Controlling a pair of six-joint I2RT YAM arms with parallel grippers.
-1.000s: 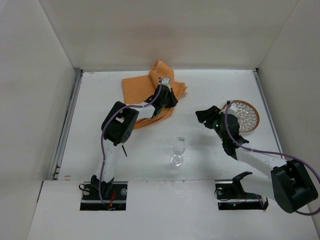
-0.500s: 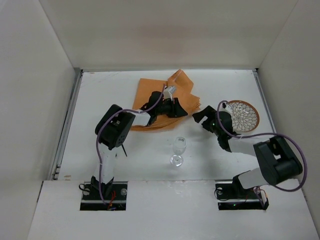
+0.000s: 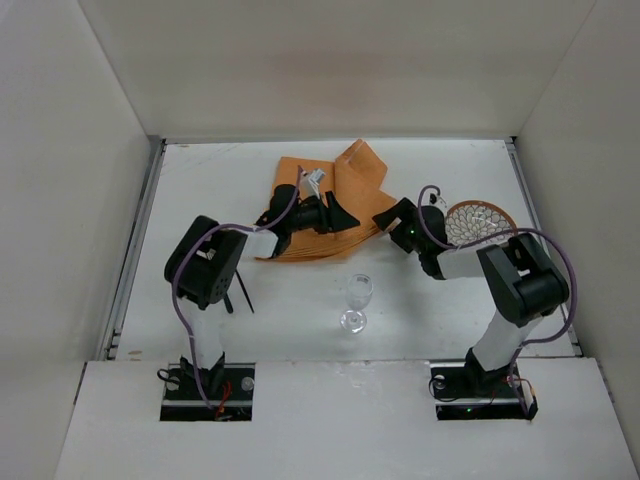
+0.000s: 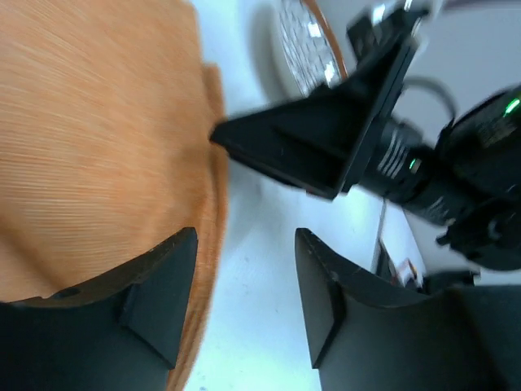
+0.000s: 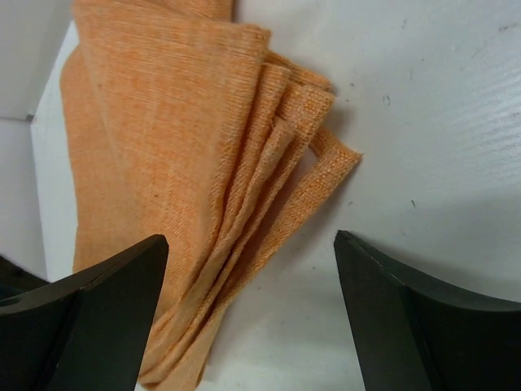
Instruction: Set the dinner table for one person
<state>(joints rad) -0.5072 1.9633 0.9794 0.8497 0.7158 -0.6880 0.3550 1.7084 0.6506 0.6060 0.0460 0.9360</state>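
Observation:
The orange cloth mat (image 3: 322, 190) lies crumpled and folded on the white dinner table (image 3: 200, 180), at the back middle. My left gripper (image 3: 343, 218) is open at the mat's right edge; in the left wrist view (image 4: 246, 240) one finger lies over the mat (image 4: 89, 138) and bare table shows between the jaws. My right gripper (image 3: 388, 226) is open wide and empty, facing the mat's layered folded edge (image 5: 203, 163) from the right, jaws (image 5: 251, 240) just short of it. The two grippers face each other closely.
A clear wine glass (image 3: 356, 299) stands upright in front of the mat, near the table's middle. A round woven orange-rimmed disc (image 3: 478, 222) lies to the right, behind my right arm, and shows in the left wrist view (image 4: 305, 45). Metal rails run along both sides.
The mat has been dragged right toward the middle by my left gripper. My right gripper has come down to the mat's right edge.

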